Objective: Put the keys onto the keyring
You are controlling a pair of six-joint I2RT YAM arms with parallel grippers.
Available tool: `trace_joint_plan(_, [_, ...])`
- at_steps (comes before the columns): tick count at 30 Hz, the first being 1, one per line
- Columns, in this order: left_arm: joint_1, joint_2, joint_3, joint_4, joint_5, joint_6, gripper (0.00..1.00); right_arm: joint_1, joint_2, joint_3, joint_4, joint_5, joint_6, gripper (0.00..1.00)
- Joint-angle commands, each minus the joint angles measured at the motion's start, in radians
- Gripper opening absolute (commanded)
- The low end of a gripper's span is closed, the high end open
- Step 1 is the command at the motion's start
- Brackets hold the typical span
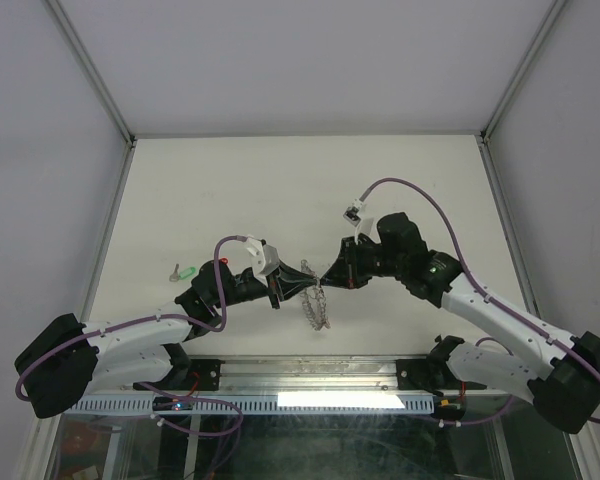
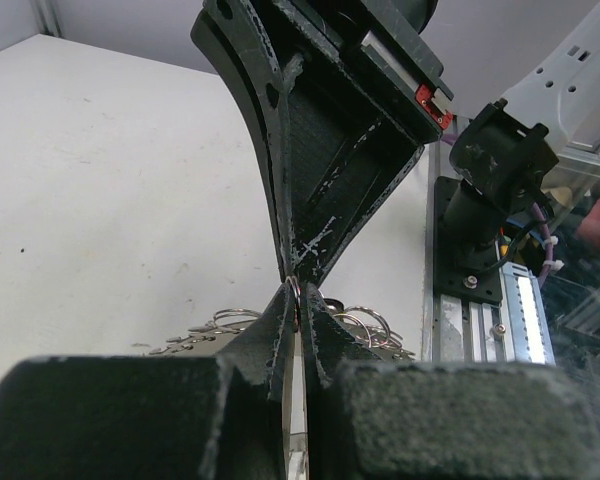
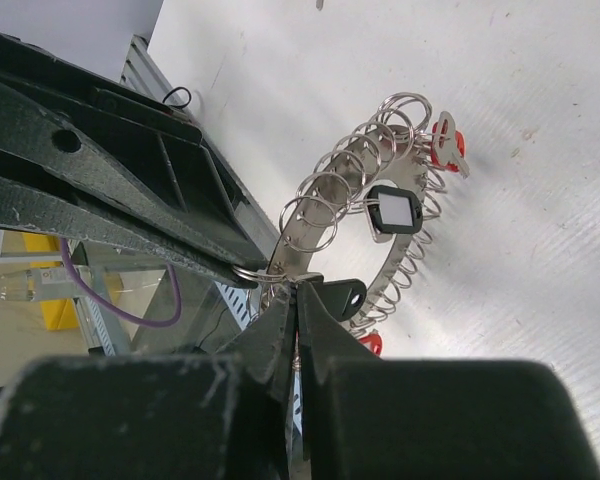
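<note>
Both grippers meet tip to tip high above the table's near middle. My left gripper (image 1: 300, 280) (image 2: 296, 305) is shut on a small split ring (image 2: 294, 292) of the keyring (image 1: 318, 308) (image 3: 391, 246). The keyring is a flat grey band fringed with wire rings and hangs clear of the table. My right gripper (image 1: 322, 275) (image 3: 296, 292) is shut against that same split ring, holding a key whose black head (image 3: 342, 296) sticks out beside its fingertips. A red-headed key (image 3: 444, 143) and a black-framed one (image 3: 393, 212) hang on the band. A green-headed key (image 1: 186, 271) lies alone at the left.
The metal rail (image 1: 310, 375) carrying the arm bases runs along the near edge, right below the keyring. The right arm's base mount (image 2: 480, 200) stands close behind the grippers. White enclosure walls with metal posts (image 1: 110, 130) bound the table on three sides.
</note>
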Motion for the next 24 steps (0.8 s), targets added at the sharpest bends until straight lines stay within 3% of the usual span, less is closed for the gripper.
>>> trace_joint_plan(1, [-0.006, -0.023, 0.019, 0.090, 0.001, -0.003, 0.00, -0.004, 0.010, 0.009, 0.028, -0.027, 0.007, 0.00])
trace_joint_plan(5, [-0.005, -0.021, 0.021, 0.090, 0.001, -0.001, 0.00, -0.004, 0.003, 0.007, 0.030, -0.022, 0.001, 0.09])
trace_joint_plan(12, [-0.005, -0.021, 0.025, 0.088, 0.011, -0.002, 0.00, -0.004, -0.128, 0.009, 0.036, 0.130, -0.132, 0.30])
trace_joint_plan(17, [-0.005, -0.020, 0.025, 0.095, 0.038, -0.005, 0.00, -0.004, -0.252, -0.071, 0.121, 0.184, -0.293, 0.34])
trace_joint_plan(24, [0.001, -0.018, 0.030, 0.104, 0.097, -0.009, 0.00, -0.004, -0.366, -0.211, 0.300, 0.019, -0.530, 0.37])
